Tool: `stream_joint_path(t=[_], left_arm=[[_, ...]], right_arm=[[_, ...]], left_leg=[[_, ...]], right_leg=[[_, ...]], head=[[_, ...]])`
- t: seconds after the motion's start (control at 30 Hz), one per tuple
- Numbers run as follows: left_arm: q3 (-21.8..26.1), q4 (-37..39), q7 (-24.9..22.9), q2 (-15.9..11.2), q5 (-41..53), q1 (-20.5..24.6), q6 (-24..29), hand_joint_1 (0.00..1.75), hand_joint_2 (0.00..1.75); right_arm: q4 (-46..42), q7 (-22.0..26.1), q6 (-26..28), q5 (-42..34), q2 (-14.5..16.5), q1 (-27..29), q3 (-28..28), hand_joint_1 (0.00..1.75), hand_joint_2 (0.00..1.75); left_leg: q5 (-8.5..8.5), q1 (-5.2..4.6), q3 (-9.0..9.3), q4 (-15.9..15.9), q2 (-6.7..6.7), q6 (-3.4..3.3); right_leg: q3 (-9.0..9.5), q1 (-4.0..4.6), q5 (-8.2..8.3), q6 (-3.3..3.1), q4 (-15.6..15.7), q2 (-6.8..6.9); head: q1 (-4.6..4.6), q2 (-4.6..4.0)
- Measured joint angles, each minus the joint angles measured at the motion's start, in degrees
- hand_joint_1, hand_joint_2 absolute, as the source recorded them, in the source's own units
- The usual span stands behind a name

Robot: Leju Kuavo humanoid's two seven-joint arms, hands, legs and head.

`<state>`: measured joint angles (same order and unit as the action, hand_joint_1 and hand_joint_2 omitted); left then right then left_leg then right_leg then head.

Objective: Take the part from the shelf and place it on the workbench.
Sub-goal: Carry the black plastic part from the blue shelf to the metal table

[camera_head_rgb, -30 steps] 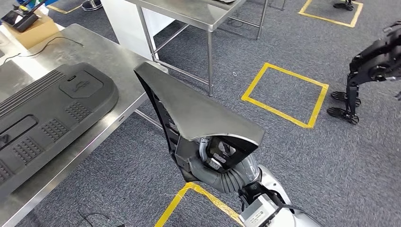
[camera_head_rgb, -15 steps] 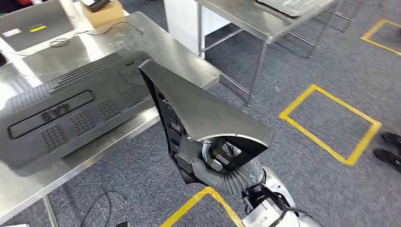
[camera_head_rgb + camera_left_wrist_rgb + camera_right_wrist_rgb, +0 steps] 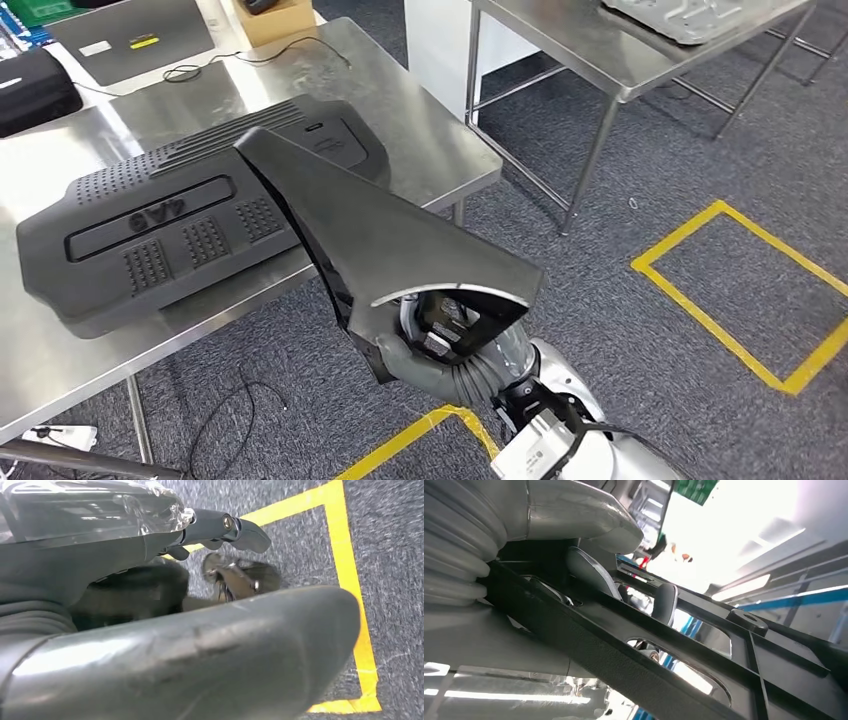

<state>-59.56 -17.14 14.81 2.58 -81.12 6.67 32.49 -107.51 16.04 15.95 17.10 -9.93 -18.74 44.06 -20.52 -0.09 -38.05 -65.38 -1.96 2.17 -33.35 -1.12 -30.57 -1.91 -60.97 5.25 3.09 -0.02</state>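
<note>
Right hand point(image 3: 440, 345): gripped the dark part point(image 3: 390, 250) from beneath, arm raised, part tilted over the workbench point(image 3: 440, 150) edge.
Left hand point(image 3: 150, 655): hung above carpet; grasp unclear.

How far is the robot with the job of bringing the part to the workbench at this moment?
Done: the dark triangular part is off the shelf, gripped by the right hand. In hand: the part is held in the air, its tip above the steel workbench edge, beside the large black cover lying there. Left: lower the part onto bare bench surface and release it. The left hand hangs over the floor.
</note>
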Motion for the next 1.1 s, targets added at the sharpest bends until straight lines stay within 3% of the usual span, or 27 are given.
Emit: stream_joint_path(t=[0.07,0.13,0.17,0.23,0.3,0.37,0.4,0.43,0.47,0.53,0.6,0.63,0.67,0.73,0.8,0.87,0.9,0.93,1.0,1.03,1.1], left_arm=[[0.0,0.0,-0.2,0.0,-0.1,0.1,-0.5,0.0,0.0],[0.0,0.0,-0.5,0.0,-0.2,0.0,-1.1,0.0,0.0],[0.0,0.0,-0.6,0.0,-0.3,0.0,-1.3,0.0,0.0],[0.0,0.0,-0.9,0.0,-0.4,0.0,-1.8,0.0,0.0],[0.0,0.0,-1.0,0.0,-0.4,0.1,-2.2,0.0,0.0],[0.0,0.0,-1.1,0.1,-0.4,0.1,-2.6,0.0,0.0],[0.0,0.0,-1.2,0.1,-0.4,0.0,-2.7,0.0,0.0],[0.0,0.0,-1.2,0.1,-0.4,0.0,-2.8,0.0,0.0],[0.0,0.0,-1.3,0.1,-0.4,0.0,-2.9,0.0,0.0],[0.0,0.0,-1.3,0.1,-0.3,0.1,-3.0,0.0,0.0],[0.0,0.0,-1.4,0.1,-0.1,0.1,-3.1,0.0,0.0],[0.0,0.0,-1.4,0.1,-0.1,0.0,-3.2,0.0,0.0],[-0.1,0.0,-1.4,0.0,0.0,0.0,-3.3,0.0,0.0],[-0.1,0.0,-1.4,0.0,0.0,0.0,-3.5,0.0,0.0],[-0.2,0.1,-1.3,0.0,0.1,0.2,-3.6,0.0,0.0],[-0.3,0.2,-1.3,-0.1,0.2,0.5,-3.7,0.0,0.0],[-0.3,0.2,-1.3,-0.2,0.2,0.5,-3.7,0.0,0.0],[-0.3,0.3,-1.4,-0.2,0.1,0.5,-3.8,0.0,0.0],[-0.4,0.4,-1.5,-0.2,0.0,0.4,-4.2,0.0,0.0],[-0.4,0.4,-1.6,-0.2,0.0,0.3,-4.4,0.0,0.0],[-0.4,0.4,-1.7,-0.2,0.0,0.3,-4.9,0.0,0.0]], right_arm=[[0.0,0.0,-0.1,0.1,0.3,-0.2,0.1,1.75,1.75],[0.0,0.1,-0.3,0.3,0.6,-0.5,0.2,1.75,1.75],[0.0,0.1,-0.4,0.3,0.7,-0.7,0.2,1.75,1.75],[0.1,0.2,-0.5,0.3,0.9,-1.1,0.3,1.75,1.75],[0.2,0.2,-0.6,0.2,0.9,-1.2,0.4,1.75,1.75],[0.3,0.2,-0.8,0.1,0.9,-1.2,0.5,1.75,1.75],[0.3,0.2,-0.8,0.1,0.8,-1.2,0.6,1.75,1.75],[0.4,0.2,-0.8,0.1,0.8,-1.2,0.6,1.75,1.75],[0.4,0.2,-0.8,0.0,0.8,-1.2,0.7,1.75,1.75],[0.4,0.2,-0.9,-0.1,0.8,-1.3,0.8,1.75,1.75],[0.5,0.3,-0.8,-1.0,0.8,-1.3,0.8,1.75,1.75],[0.5,0.5,-0.8,-1.6,0.9,-1.3,0.8,1.75,1.75],[0.5,0.8,-0.8,-2.3,0.9,-1.3,0.8,1.75,1.75],[0.5,1.4,-0.6,-3.2,1.0,-1.3,0.8,1.75,1.75],[0.5,1.7,-0.4,-3.5,1.0,-1.2,0.8,1.75,1.75],[0.5,1.8,-0.4,-3.6,0.9,-1.0,0.8,1.75,1.75],[0.5,1.8,-0.4,-3.7,0.9,-0.9,0.8,1.75,1.75],[0.5,1.8,-0.4,-3.7,0.9,-0.9,0.8,1.75,1.75],[0.5,1.8,-0.4,-3.7,0.9,-0.9,0.8,1.75,1.75],[0.5,1.8,-0.3,-3.7,0.9,-0.9,0.8,1.75,1.75],[0.5,1.9,-0.2,-3.7,0.9,-0.8,0.8,1.75,1.75]], left_leg=[[1.32,-0.59,1.89,4.5,-1.75,-0.75],[1.23,-0.8,1.81,5.1,-1.02,-1.25],[1.38,-0.64,2.01,5.5,-0.35,-1.5],[1.83,-0.22,2.63,6.5,1.07,-2.14],[2.0,-0.05,2.92,6.8,2.47,-2.61],[1.91,-0.11,2.97,6.7,4.07,-2.76],[1.83,-0.14,3.05,6.6,4.93,-2.75],[1.71,-0.12,3.19,6.5,5.82,-2.67],[1.5,-0.09,3.33,6.3,6.68,-2.51],[1.08,-0.09,3.23,5.8,8.04,-2.0],[0.9,0.08,2.85,5.5,8.9,-1.37],[0.9,0.19,2.73,5.5,9.26,-1.06],[0.78,0.25,2.77,5.4,9.28,-0.75],[-0.6,0.07,2.03,3.2,7.15,-0.04],[-3.78,0.1,-0.89,-3.2,3.99,0.68],[-5.9,0.29,-4.08,-9.5,2.9,1.06],[-5.43,0.31,-4.4,-10.0,2.81,1.08],[-3.96,0.31,-3.63,-8.4,2.78,1.0],[0.01,0.23,0.06,-0.8,2.58,0.52],[1.16,0.06,1.63,2.7,2.41,0.19],[1.28,-0.24,2.81,5.9,2.18,-0.65]], right_leg=[[0.51,0.21,-0.35,0.47,0.1,1.12],[0.97,0.32,-0.53,0.99,0.5,2.25],[1.21,0.28,-0.75,1.27,0.5,2.14],[0.44,0.2,-2.4,1.64,-1.9,-0.53],[-3.01,0.11,-5.52,1.68,-8.6,-3.99],[-6.59,0.12,-6.88,1.72,-14.3,-5.0],[-7.15,0.11,-5.87,1.72,-14.4,-5.12],[-6.6,0.06,-3.77,1.68,-12.2,-5.29],[-5.26,-0.04,-1.18,1.65,-8.4,-5.89],[-2.73,-0.28,1.72,1.49,-1.9,-7.99],[-2.06,-0.22,1.74,1.17,-0.2,-9.06],[-2.0,-0.2,1.85,0.88,0.0,-8.72],[-1.86,-0.23,1.9,0.6,0.2,-8.32],[-1.39,-0.47,1.96,-0.02,0.7,-7.5],[-0.98,-0.45,1.77,-0.45,0.8,-6.58],[-0.73,-0.37,1.49,-0.61,0.8,-5.66],[-0.55,-0.37,1.34,-0.59,0.8,-5.3],[-0.32,-0.37,1.19,-0.53,0.8,-5.05],[0.24,-0.32,0.84,-0.33,0.9,-4.72],[0.37,-0.24,0.69,-0.15,0.9,-4.63],[0.43,-0.15,0.7,0.44,0.7,-4.44]], head=[[0.1,0.0],[0.03,0.0],[-0.05,0.0],[-0.42,0.0],[-1.2,0.0],[-1.89,0.0],[-2.15,0.0],[-2.39,0.0],[-2.67,0.0],[-3.07,0.0],[-3.18,0.0],[-3.21,0.0],[-3.31,0.0],[-2.76,0.0],[-1.74,0.0],[-1.12,0.0],[-0.88,0.0],[-0.65,0.0],[-0.25,0.0],[-0.1,0.0],[-0.03,0.0]])
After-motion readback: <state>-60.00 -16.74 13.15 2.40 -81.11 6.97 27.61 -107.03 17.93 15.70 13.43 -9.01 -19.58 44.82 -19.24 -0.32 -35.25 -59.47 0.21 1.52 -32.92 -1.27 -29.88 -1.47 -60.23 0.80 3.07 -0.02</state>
